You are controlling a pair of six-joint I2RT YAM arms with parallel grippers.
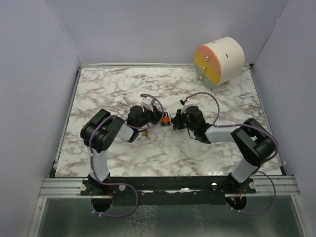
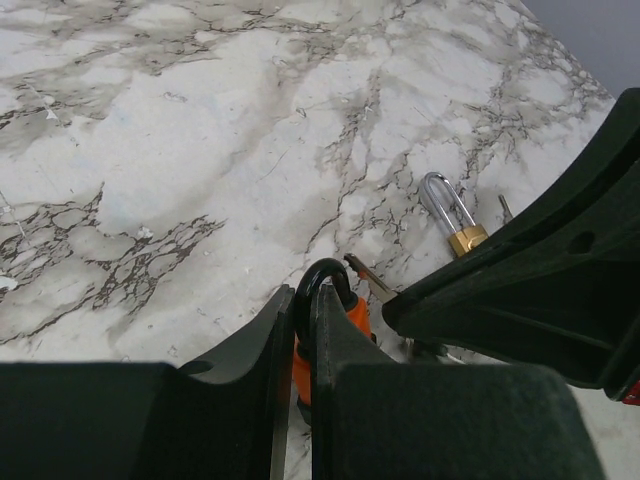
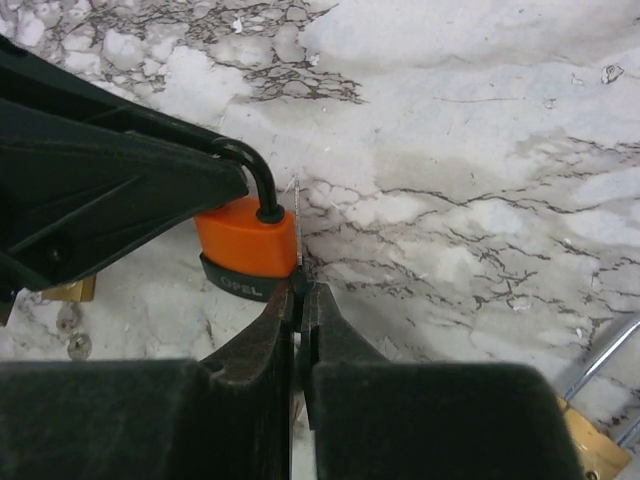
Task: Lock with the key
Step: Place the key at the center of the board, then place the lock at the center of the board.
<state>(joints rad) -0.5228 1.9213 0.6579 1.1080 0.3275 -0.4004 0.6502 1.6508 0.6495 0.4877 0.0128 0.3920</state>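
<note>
An orange padlock (image 3: pixel 247 240) with a black shackle and black base is held just above the marble table; it also shows in the top view (image 1: pixel 165 118) and the left wrist view (image 2: pixel 355 318). My left gripper (image 2: pixel 300 310) is shut on its shackle. My right gripper (image 3: pixel 300 295) is shut on a thin silver key (image 3: pixel 299 225), whose blade stands upright against the padlock's right side. In the left wrist view the key blade (image 2: pixel 368 278) pokes out beside the right gripper's dark body. Both grippers (image 1: pixel 148 117) (image 1: pixel 177 121) meet at the table's middle.
A brass padlock (image 2: pixel 455 222) with a silver shackle lies on the marble (image 2: pixel 200 150) beyond the orange one; another brass piece (image 3: pixel 590 445) lies at the right wrist view's lower right. A round white drum with an orange-yellow face (image 1: pixel 219 61) stands at the back right corner.
</note>
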